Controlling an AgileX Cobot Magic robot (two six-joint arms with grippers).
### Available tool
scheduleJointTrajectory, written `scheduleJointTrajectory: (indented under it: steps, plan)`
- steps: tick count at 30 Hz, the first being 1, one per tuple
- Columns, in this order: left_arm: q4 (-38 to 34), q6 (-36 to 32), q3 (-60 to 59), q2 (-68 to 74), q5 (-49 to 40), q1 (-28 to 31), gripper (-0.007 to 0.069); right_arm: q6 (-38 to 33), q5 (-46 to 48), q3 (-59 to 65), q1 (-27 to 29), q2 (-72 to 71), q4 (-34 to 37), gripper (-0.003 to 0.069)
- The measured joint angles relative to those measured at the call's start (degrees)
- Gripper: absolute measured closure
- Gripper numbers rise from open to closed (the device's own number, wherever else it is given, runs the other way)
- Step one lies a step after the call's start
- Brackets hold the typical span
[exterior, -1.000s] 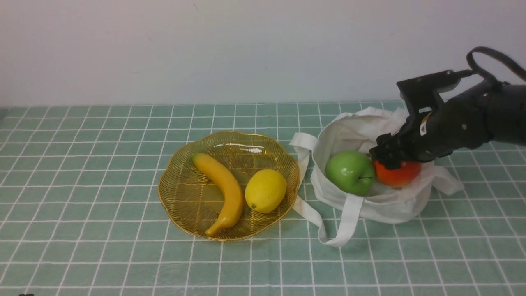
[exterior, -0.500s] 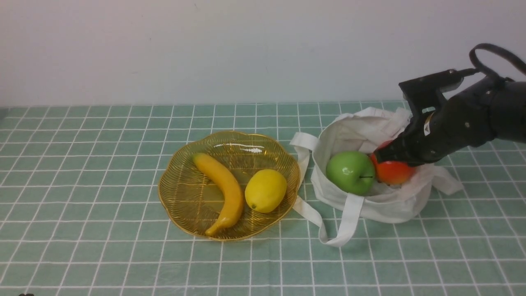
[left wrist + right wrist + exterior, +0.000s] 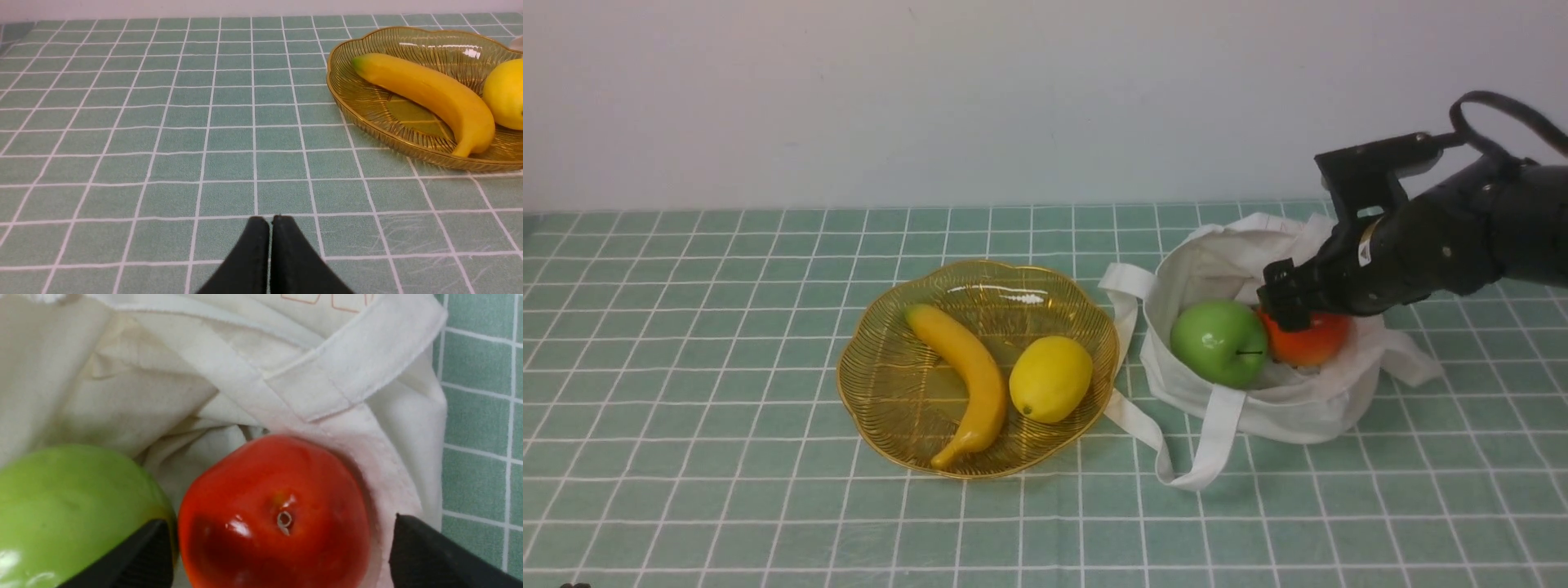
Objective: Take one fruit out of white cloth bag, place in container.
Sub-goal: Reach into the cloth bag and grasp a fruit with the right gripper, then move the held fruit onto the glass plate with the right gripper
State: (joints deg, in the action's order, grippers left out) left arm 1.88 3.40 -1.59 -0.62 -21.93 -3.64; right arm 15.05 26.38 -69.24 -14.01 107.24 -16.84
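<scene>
The red fruit [image 3: 1311, 343] lies inside the white cloth bag [image 3: 1282, 412] at the table's right, touching a green apple [image 3: 1218, 343]. My right gripper [image 3: 1289, 309] hangs over the fruit from the right. In the right wrist view it [image 3: 280, 520] is open wide, with the fruit [image 3: 273, 514] between its fingers, stem end up. A gap shows between the fruit and one fingertip [image 3: 412, 543]; the other fingertip [image 3: 151, 551] sits between fruit and green apple [image 3: 73, 506]. The amber container [image 3: 882, 392] stands left of the bag. My left gripper [image 3: 269, 218] is shut and empty over bare cloth.
A banana [image 3: 960, 380] and a yellow lemon [image 3: 1050, 378] lie in the container. The bag's strap handles [image 3: 1143, 425] trail onto the green checked tablecloth toward the container. The bag's cloth [image 3: 163, 375] bunches up close behind the fruit. A white wall backs the table.
My right gripper has spread its jaws a little wider around the fruit, at about the same height. The fruit stays in the bag.
</scene>
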Motion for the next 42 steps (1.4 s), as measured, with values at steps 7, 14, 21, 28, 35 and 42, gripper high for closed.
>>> scheduleJointTrajectory:
  steps: [7,14,21,28,35,42]
  plan:
    - [0.0,0.0,0.0,0.0,0.0,0.0,0.0632,0.8,-0.5,0.0,0.0,2.7,-0.2,-0.0012]
    - [0.0,0.0,0.0,0.0,0.0,0.0,0.0632,0.8,-0.7,0.0,0.0,2.7,-0.4,0.0053]
    - [0.0,0.0,0.0,0.0,0.0,0.0,0.0632,0.8,-0.5,0.0,0.0,2.7,-0.3,0.0053]
    - [0.0,0.0,0.0,0.0,0.0,0.0,0.0632,0.7,1.1,0.0,0.0,-0.9,-0.7,0.0053]
    - [0.0,0.0,0.0,0.0,0.0,0.0,0.0632,0.7,2.7,0.0,0.0,-9.0,-3.2,0.0053]
    - [0.0,0.0,0.0,0.0,0.0,0.0,0.0632,0.8,1.5,0.0,-2.5,-17.3,2.3,0.0053]
